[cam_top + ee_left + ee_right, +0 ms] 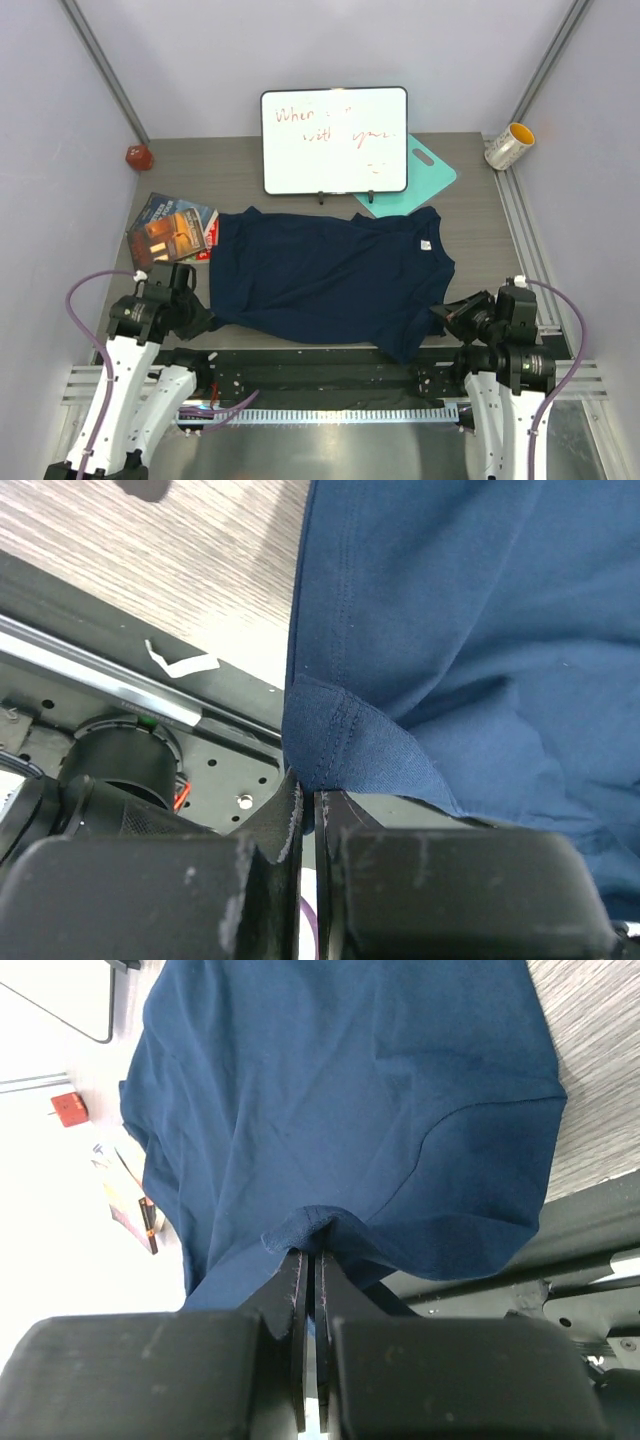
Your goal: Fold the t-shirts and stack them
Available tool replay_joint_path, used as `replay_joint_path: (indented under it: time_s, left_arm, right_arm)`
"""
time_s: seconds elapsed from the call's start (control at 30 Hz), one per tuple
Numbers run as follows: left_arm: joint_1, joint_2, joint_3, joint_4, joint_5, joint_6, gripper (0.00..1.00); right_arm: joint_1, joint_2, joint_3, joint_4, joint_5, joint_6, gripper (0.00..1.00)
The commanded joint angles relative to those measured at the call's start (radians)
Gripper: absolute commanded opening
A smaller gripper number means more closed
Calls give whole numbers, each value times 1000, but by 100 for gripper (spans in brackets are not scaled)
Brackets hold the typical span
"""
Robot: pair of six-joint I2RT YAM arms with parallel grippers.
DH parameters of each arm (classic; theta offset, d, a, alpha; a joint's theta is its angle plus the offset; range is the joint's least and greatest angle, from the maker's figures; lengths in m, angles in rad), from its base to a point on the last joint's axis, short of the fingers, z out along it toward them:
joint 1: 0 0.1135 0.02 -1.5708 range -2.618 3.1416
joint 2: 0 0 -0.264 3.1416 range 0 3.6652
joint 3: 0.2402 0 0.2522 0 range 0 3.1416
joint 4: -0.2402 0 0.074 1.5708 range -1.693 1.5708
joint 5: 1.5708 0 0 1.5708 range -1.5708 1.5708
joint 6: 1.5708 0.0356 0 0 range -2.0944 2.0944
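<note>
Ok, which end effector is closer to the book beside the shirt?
Left. The left end effector grips the t-shirt edge just on the near side of the book; the right end effector grips the opposite edge, with the shirt between it and the book.

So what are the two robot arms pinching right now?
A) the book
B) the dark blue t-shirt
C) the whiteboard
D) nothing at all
B: each wrist view shows the jaws closed on a pinch of fabric at the edge of the t-shirt, one arm at each near corner.
</note>
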Motion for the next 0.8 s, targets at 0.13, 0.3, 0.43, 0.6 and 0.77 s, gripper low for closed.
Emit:
replay_joint_path:
  time_s: [0.13,0.3,0.43,0.6,0.77]
  left_arm:
    - [-2,190,31,54,-91,49,0]
    - [-2,373,68,78,-60,104,0]
    - [-1,425,86,103,-66,118,0]
    - [-1,459,147,101,-109,101,0]
    - [-1,542,213,112,-140,115,0]
  right_arm:
    - [16,174,126,164,89,-51,1]
    - [16,318,192,161,169,-156,1]
    - [18,350,229,210,137,-219,1]
    - [16,430,260,265,125,-259,1]
    - [16,546,264,359,80,-312,1]
